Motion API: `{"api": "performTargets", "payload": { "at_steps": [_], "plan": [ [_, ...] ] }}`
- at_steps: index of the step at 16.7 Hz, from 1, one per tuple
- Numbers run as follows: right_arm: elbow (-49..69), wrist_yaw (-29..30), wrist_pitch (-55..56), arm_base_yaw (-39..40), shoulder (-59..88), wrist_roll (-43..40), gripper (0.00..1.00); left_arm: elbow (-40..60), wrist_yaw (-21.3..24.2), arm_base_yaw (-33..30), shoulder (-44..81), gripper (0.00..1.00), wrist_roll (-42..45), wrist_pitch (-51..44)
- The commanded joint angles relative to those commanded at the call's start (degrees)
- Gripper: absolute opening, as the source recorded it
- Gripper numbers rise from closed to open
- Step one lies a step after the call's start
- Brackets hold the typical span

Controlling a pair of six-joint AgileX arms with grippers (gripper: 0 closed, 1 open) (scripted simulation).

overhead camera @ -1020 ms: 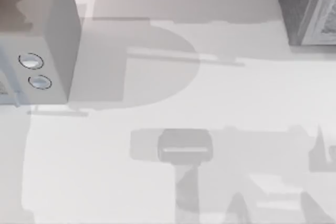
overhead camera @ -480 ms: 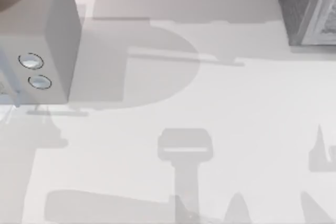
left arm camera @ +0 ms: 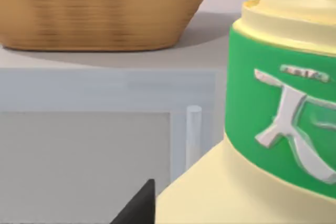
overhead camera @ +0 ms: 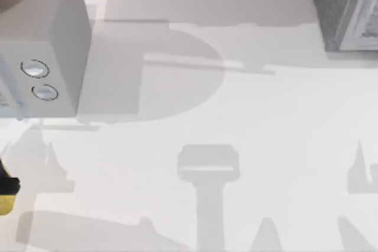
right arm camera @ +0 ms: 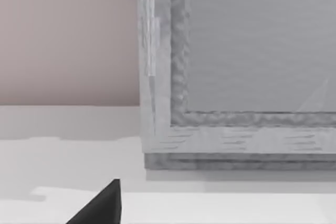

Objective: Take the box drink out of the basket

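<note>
box drink (left arm camera: 273, 129) outside basket (left arm camera: 100, 9), close to left wrist

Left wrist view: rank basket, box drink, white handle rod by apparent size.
1. box drink: biggest in frame, cropped; the drink sits very close to the camera.
2. basket: smaller in frame, also cropped.
3. white handle rod: clearly smallest.
</note>
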Motion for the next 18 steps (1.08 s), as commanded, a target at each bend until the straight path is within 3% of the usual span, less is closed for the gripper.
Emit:
{"api": "performTargets", "payload": {
  "at_steps": [5, 8, 12, 18],
  "plan": [
    [0.00, 0.00, 0.00, 0.00, 0.00, 0.00, 1.00, -0.04, -0.53, -0.29, 0.88, 0.00, 0.23, 0.49],
    [0.00, 0.00, 0.00, 0.00, 0.00, 0.00, 1.00, 0.28, -5.55, -4.41, 6.20, 0.00, 1.67, 5.72],
    [0.00, 0.00, 0.00, 0.00, 0.00, 0.00, 1.00, 2.29, -18.20, -14.89, 19.36, 0.00, 5.92, 20.48],
    [0.00, 0.00, 0.00, 0.00, 0.00, 0.00, 1.00, 7.19, -43.64, -35.89, 45.60, 0.00, 14.88, 51.56]
  ]
}}
